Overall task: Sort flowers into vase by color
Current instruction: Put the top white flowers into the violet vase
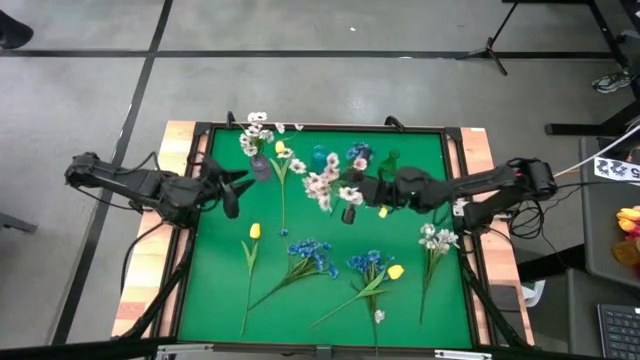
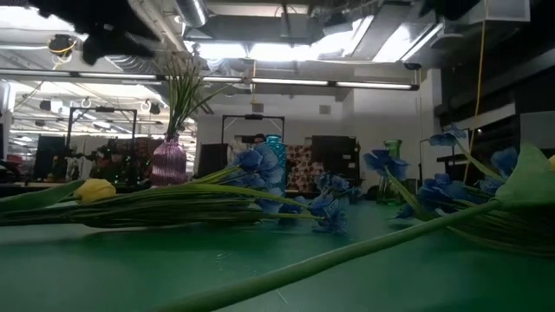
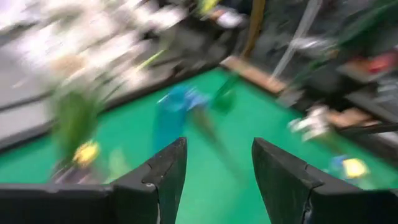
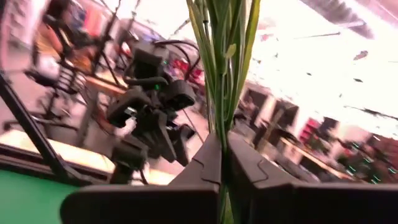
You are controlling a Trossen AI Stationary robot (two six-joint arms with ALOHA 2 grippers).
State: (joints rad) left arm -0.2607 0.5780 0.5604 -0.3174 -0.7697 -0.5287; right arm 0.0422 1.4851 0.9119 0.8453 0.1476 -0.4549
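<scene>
Right gripper (image 4: 222, 163) clamped on green flower stalks (image 4: 225, 56)
Lifted above mat centre, white-pink blossoms (image 1: 325, 186) beside it. Left gripper (image 3: 216, 174) parted, empty, at mat's left edge. Other flowers (image 1: 372, 268) lying on green mat (image 1: 300, 310).

We see an evenly lit green mat (image 1: 330, 250) from above with soft shadows. At table height, ceiling lights (image 2: 286, 52) glare brightly and near stems blur. The left wrist view smears with motion blur
</scene>
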